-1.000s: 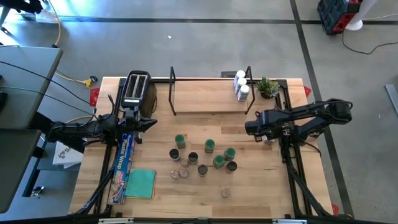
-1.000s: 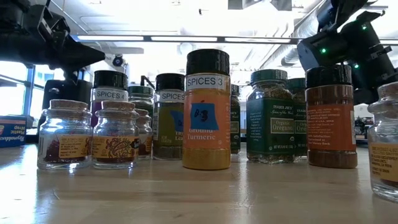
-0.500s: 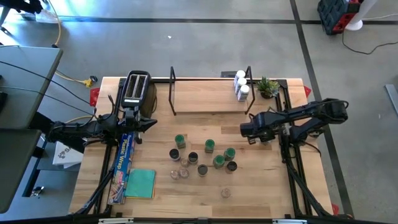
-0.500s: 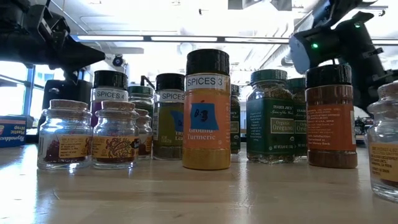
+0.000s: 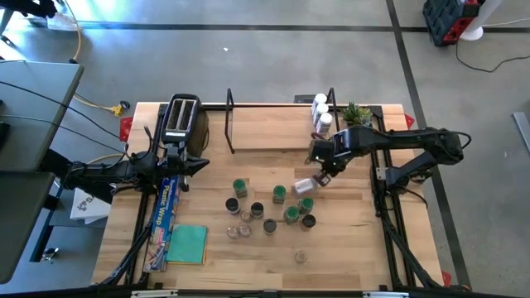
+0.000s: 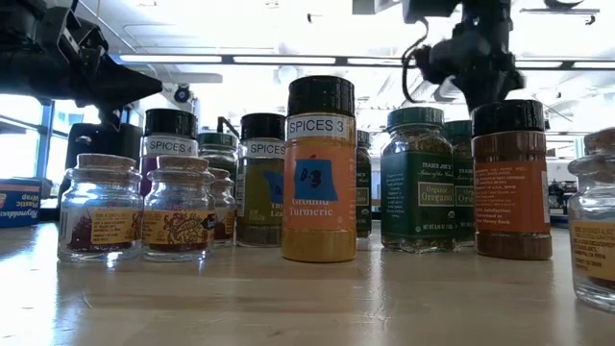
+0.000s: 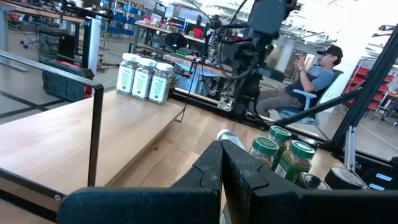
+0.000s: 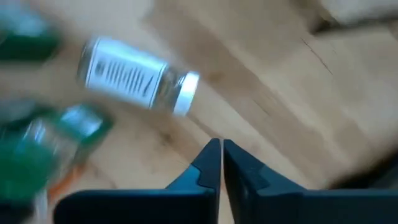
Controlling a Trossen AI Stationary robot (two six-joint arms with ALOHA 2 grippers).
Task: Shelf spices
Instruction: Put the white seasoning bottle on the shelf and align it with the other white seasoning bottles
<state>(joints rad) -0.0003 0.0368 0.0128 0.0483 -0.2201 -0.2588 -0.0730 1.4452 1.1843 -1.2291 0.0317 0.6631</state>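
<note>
A: From the high view, where do the spices stand?

B: A cluster of small green-lidded and dark-lidded spice jars (image 5: 273, 207) sits mid-table. Three white-lidded jars (image 5: 320, 113) stand at the right end of the low light-wood shelf with black wire uprights (image 5: 277, 126). One clear white-capped jar (image 5: 305, 185) lies on its side just in front of the shelf, beside the cluster.

A: And the arms?

B: The right gripper (image 5: 321, 167) hangs above the table near that fallen jar. The left gripper (image 5: 201, 163) waits at the table's left, near the black-and-silver toaster (image 5: 180, 118).

A: The low view?

B: A tall orange turmeric jar with a black lid (image 6: 318, 169) stands in the middle of the row, a green-lidded oregano jar (image 6: 416, 180) to its side.

A: Left wrist view?

B: Its fingers (image 7: 211, 177) are pressed together, holding nothing; the shelf board lies ahead.

A: Right wrist view?

B: The fingers (image 8: 211, 163) are all but touching and empty, with the toppled jar lying on the wood beyond them.
</note>
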